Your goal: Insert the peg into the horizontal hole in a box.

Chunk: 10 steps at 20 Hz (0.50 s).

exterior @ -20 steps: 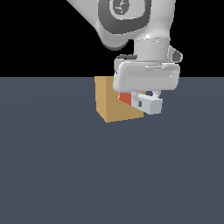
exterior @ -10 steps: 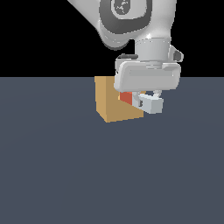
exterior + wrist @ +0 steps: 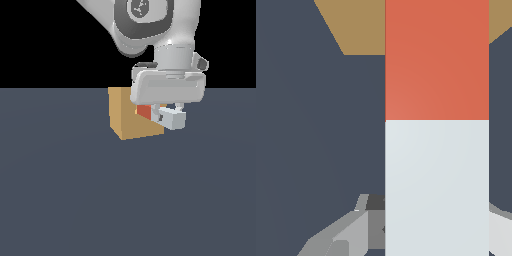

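Note:
The tan box stands on the dark floor under the arm. My gripper is shut on the peg, gripping its pale half while the red-orange half points at the box's face on the exterior view's right. The red end meets or enters that face; the hole is hidden behind the peg and the hand. In the wrist view the peg runs from the fingers to the box, red end at the box.
A flat dark grey-blue floor surrounds the box. No other objects are in view.
The peg and gripper have barely moved, and about as much red shows as before. The box has not moved.

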Motion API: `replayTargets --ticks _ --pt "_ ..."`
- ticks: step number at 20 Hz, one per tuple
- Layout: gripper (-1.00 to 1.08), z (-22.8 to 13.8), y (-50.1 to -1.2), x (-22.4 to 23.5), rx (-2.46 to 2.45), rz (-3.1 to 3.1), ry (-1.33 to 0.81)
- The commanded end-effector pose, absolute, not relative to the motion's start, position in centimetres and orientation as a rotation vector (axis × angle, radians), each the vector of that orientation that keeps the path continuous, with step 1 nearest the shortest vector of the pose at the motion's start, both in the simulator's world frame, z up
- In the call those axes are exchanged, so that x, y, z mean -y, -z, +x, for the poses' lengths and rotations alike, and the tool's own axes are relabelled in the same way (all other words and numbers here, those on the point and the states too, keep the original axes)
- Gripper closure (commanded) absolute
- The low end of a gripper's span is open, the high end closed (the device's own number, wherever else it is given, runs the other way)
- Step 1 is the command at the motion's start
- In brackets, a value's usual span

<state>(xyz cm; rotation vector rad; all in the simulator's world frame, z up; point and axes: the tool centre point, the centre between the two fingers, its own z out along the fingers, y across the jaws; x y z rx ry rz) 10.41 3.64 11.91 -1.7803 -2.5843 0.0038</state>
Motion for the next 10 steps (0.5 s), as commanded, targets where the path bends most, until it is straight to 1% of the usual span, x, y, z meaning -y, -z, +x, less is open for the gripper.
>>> replayTargets --ticks 1,5,10 --pt "1.08 10.3 -12.1 -4.2 2.587 -1.780 0.000" --pt "1.08 9.5 -12.2 -6.2 2.588 -1.781 0.001" --pt "1.08 8.0 -12.2 -10.0 2.589 -1.781 0.002"
